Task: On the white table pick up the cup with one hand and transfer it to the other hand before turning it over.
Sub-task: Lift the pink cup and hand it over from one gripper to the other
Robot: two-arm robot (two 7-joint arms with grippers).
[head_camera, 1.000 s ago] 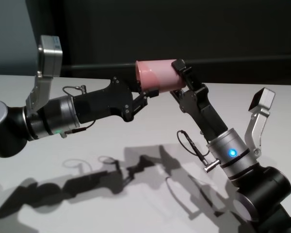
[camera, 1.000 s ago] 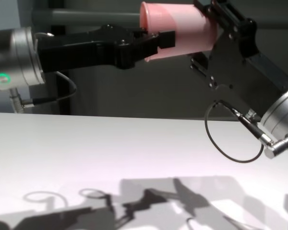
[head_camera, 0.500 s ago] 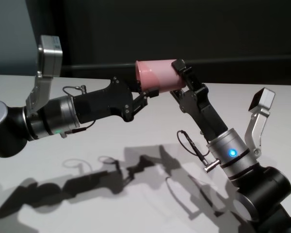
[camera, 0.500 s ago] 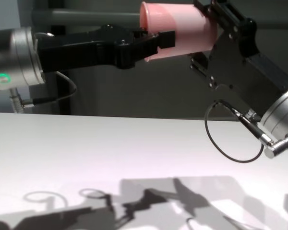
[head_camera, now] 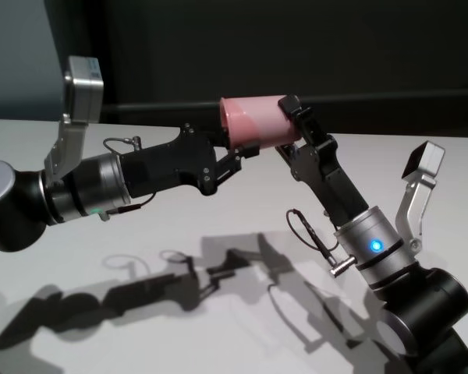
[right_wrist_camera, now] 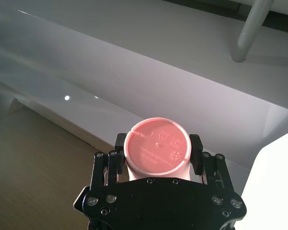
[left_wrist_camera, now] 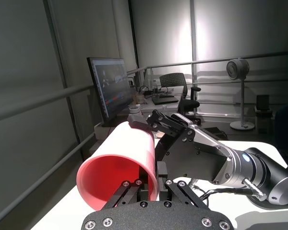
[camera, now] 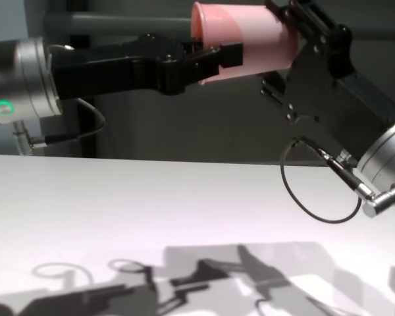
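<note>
The pink cup (head_camera: 253,121) lies on its side in the air, high above the white table (head_camera: 179,226). My right gripper (head_camera: 295,125), the one with the looping black cable, is shut on the cup's base end; the right wrist view shows the base (right_wrist_camera: 156,146) between its two fingers. My left gripper (head_camera: 238,154), on the arm with the green light ring, sits astride the cup's lower rim wall (left_wrist_camera: 151,179) with its jaws slightly parted. The chest view shows the cup (camera: 247,39) between both grippers.
The table (camera: 151,210) below carries only the arms' shadows. A dark wall stands behind it. The right arm's cable loop (camera: 316,191) hangs under its wrist.
The left gripper's fingers have parted a little at the cup's rim, and their shadow on the table now shows two prongs. The cup and the right gripper have stayed still.
</note>
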